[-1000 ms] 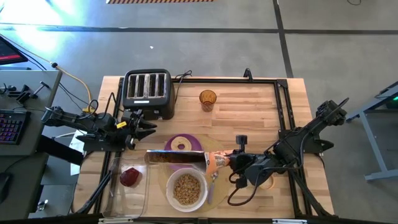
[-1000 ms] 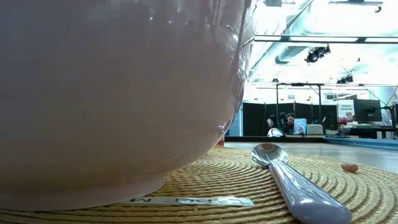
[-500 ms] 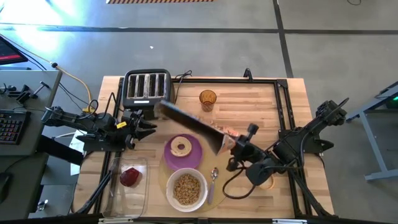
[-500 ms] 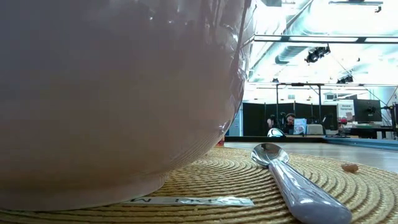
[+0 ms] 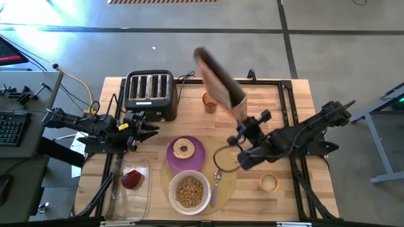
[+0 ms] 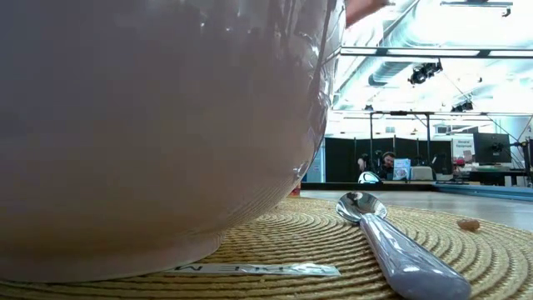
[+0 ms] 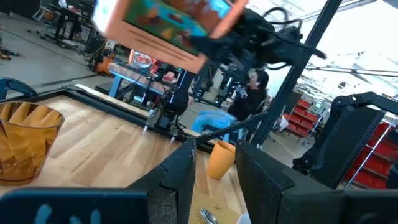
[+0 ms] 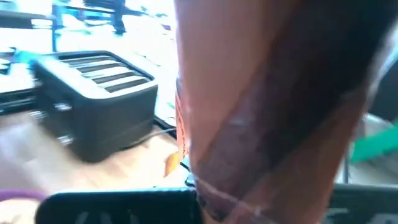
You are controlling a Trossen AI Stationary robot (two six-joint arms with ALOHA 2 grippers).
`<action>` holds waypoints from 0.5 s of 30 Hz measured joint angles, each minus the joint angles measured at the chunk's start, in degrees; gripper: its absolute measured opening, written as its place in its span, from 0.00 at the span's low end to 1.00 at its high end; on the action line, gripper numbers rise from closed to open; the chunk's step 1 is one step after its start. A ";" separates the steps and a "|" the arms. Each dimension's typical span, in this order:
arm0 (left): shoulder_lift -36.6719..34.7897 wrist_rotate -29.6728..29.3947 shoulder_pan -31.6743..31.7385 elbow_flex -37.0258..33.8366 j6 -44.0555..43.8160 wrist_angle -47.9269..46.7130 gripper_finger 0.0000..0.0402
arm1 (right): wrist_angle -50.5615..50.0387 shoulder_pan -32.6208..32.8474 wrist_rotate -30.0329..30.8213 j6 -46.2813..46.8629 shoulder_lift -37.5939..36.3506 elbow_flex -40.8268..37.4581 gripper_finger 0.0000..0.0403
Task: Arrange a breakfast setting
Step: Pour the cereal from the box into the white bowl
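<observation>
The white bowl (image 5: 189, 192) holds brown cereal and stands on the round tan placemat (image 5: 226, 165); it fills the low view (image 6: 158, 125). The metal spoon (image 5: 216, 183) lies on the placemat to the right of the bowl. The bagel ring (image 5: 184, 149) lies on the purple plate (image 5: 197, 157). The dark red food piece (image 5: 132, 178) lies in the clear container. My right gripper (image 5: 243, 126) is shut on a cereal box (image 5: 219, 79) held high over the table. My left gripper (image 5: 149, 129) is open and empty in front of the toaster. My right gripper holds the cereal box by its lower end (image 5: 238, 108), pinched between the two fingers. The fingers come from the table's right side, slanting up. The box is lifted clear and tilts, its other end (image 5: 202, 53) up toward the far edge. It fills the right wrist view (image 8: 267, 106).
The black four-slot toaster (image 5: 150, 93) stands at the far left. An amber cup (image 5: 211, 101) stands at the far middle, partly under the box. A small tan cup (image 5: 269, 183) stands at the near right. A loose cereal piece (image 6: 469, 223) lies on the placemat, right of the spoon.
My right gripper has gone up and toward the table's far edge. It has swung the cereal box from lying level across the plate and bowl to slanting up over the amber cup. The bowl, spoon and plate have stayed put.
</observation>
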 joint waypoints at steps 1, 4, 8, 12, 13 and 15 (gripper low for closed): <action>0.00 0.00 -0.01 0.00 0.00 -0.02 0.26 | -2.61 -0.94 0.06 3.21 0.00 0.00 0.07; 0.02 0.00 0.02 0.00 0.00 -0.02 0.26 | -9.56 -3.50 0.06 11.95 0.00 0.00 0.07; 0.01 0.00 0.00 0.00 0.00 -0.02 0.26 | -15.80 -6.56 -0.36 18.80 0.00 0.00 0.07; 0.01 0.00 0.00 0.00 0.07 -0.02 0.26 | -19.08 -9.38 -1.73 21.47 0.00 0.00 0.07; 0.00 0.00 0.02 0.00 0.09 -0.04 0.26 | -19.72 -10.11 -2.41 21.89 0.00 0.00 0.07; 0.01 0.00 0.01 0.00 0.07 -0.04 0.26 | -21.02 -11.37 -3.36 22.86 0.00 0.00 0.07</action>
